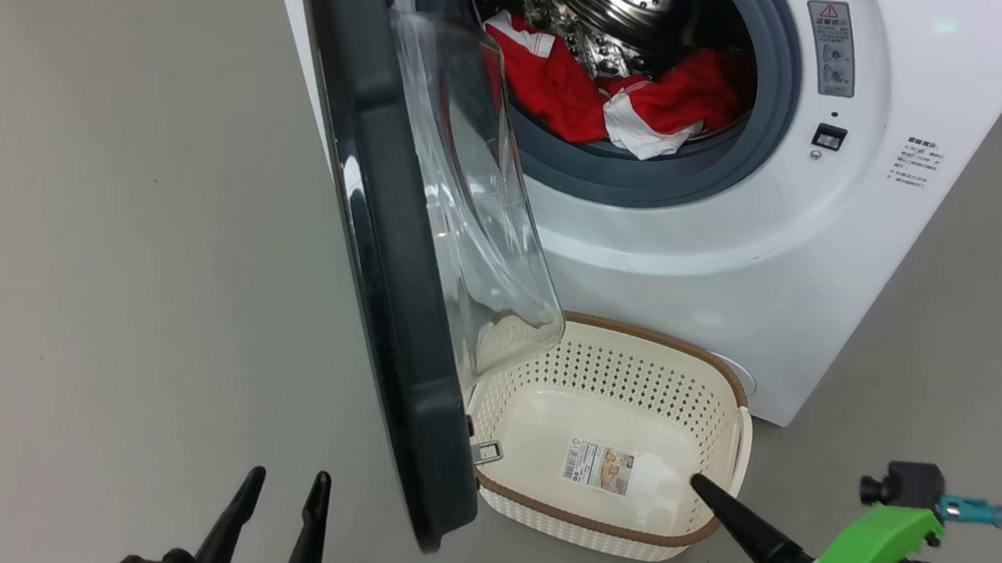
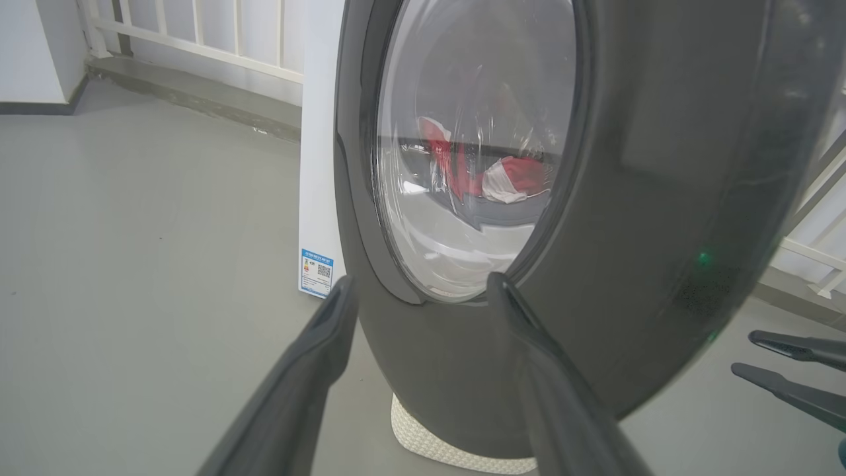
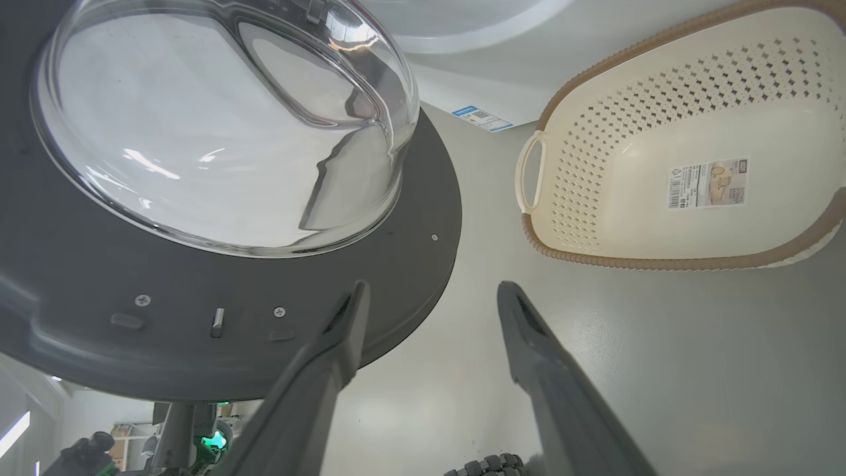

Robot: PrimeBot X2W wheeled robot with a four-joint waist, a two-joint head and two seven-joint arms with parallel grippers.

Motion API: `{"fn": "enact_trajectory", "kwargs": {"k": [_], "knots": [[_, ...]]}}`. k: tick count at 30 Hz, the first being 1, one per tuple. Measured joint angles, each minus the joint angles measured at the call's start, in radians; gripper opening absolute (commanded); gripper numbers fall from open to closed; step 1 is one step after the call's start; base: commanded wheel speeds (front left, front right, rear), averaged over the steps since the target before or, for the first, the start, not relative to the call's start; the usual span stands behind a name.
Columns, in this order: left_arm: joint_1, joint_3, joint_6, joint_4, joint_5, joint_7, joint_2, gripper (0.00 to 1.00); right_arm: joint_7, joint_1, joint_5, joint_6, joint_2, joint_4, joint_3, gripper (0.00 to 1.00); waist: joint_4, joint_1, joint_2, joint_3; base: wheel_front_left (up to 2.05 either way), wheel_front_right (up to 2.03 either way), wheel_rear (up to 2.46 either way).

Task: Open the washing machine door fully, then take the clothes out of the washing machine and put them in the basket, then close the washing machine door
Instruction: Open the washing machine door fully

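In the head view the washing machine door [image 1: 390,308] stands open, edge-on between the tools. The left tool [image 1: 289,476], spread and empty, sits low on the door's outer side, and the right tool [image 1: 709,492] points at the basket [image 1: 619,383] beside the washing machine [image 1: 830,256], which holds the clothes [image 1: 571,97]. In the left wrist view the door's glossy outer face is just ahead of the spread fingers. In the right wrist view that tool is wide and empty, with the door's inner side upper left and the basket upper right, both apart from it.
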Motion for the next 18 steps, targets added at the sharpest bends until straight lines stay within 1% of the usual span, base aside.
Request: {"fn": "enact_trajectory", "kwargs": {"k": [3, 9, 14, 18], "knots": [[0.0, 0.004, 0.0, 0.0, 0.0, 0.0, 0.0, 1.0, -0.074, 0.014, -0.029, 0.0, -0.021, -0.002, 0.017, 1.0, -0.003, 0.0, 0.0, 0.0, 0.0, 0.0, 0.0], [0.0, 0.006, 0.0, 0.0, 0.0, 0.0, 0.0, 1.0, -0.193, 0.03, -0.047, 0.0, -0.059, 0.002, 0.07, 1.0, -0.006, -0.0001, 0.0, 0.003, 0.0, 0.0, 0.0], [0.0, 0.007, 0.0, 0.0, 0.0, 0.0, 0.0, 1.0, -0.301, 0.032, -0.087, 0.0, -0.094, 0.011, 0.128, 1.0, -0.01, 0.0, 0.0, 0.005, 0.0, 0.0, 0.0], [0.0, 0.007, 0.0, 0.001, 0.0, 0.0, 0.0, 1.0, -0.408, 0.031, -0.129, 0.0, -0.122, 0.02, 0.188, 1.0, -0.01, 0.0, 0.0, 0.005, 0.0, 0.0, 0.0]]}}
